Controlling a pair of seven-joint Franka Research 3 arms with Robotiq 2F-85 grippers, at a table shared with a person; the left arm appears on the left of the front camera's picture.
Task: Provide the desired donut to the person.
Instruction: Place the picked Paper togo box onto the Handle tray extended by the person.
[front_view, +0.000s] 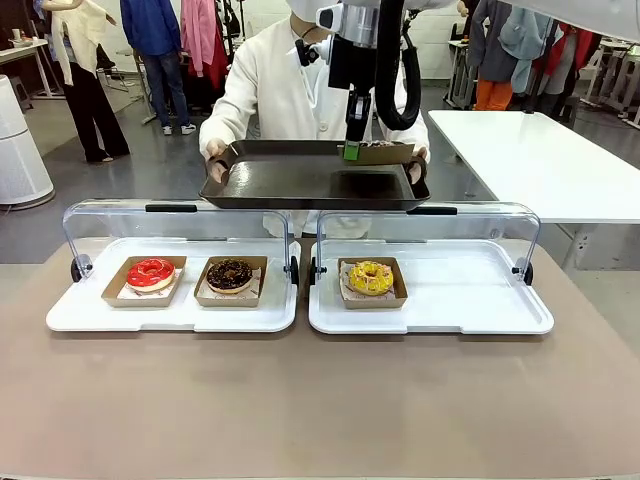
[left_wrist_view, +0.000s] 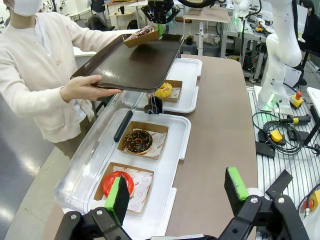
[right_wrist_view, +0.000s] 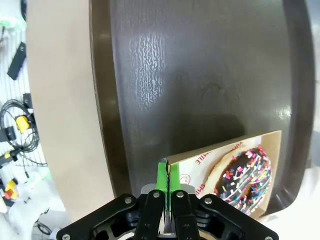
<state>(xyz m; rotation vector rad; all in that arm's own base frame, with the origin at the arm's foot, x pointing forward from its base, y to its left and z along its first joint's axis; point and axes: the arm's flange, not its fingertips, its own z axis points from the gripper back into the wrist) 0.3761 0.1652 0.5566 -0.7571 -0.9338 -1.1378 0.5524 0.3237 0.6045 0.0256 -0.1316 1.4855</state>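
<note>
— What do you see from the front?
— A brown table top (front_view: 320, 410) with two white display trays side by side, their clear lids (front_view: 180, 222) tipped up at the back. The left display tray (front_view: 70, 318) carries a red donut (front_view: 151, 272) and a chocolate donut (front_view: 230, 274), each in brown card. The right display tray (front_view: 470, 305) has a yellow donut (front_view: 370, 277). Past them the person (front_view: 275, 90) holds a dark serving tray (front_view: 290, 182) above the table's far edge. The right gripper (front_view: 351, 152) points down at that tray's right part. Behind are a grey floor (front_view: 170, 165), a white table (front_view: 540, 160), bystanders and hanging clothes.
— And from the left wrist?
— The left gripper (left_wrist_view: 177, 192) hangs over the table's end beside the red donut, jaws wide apart, nothing between them. One hand (left_wrist_view: 87, 88) grips the serving tray's near rim. Cables (left_wrist_view: 280, 135) lie beside the table.
— The right wrist?
— Its jaws are pinched shut on the rim of a card boat (right_wrist_view: 210, 157). The sprinkled donut (right_wrist_view: 245, 175) sits in it, over a corner of the serving tray. Whether the boat lies flat, I can't tell.
</note>
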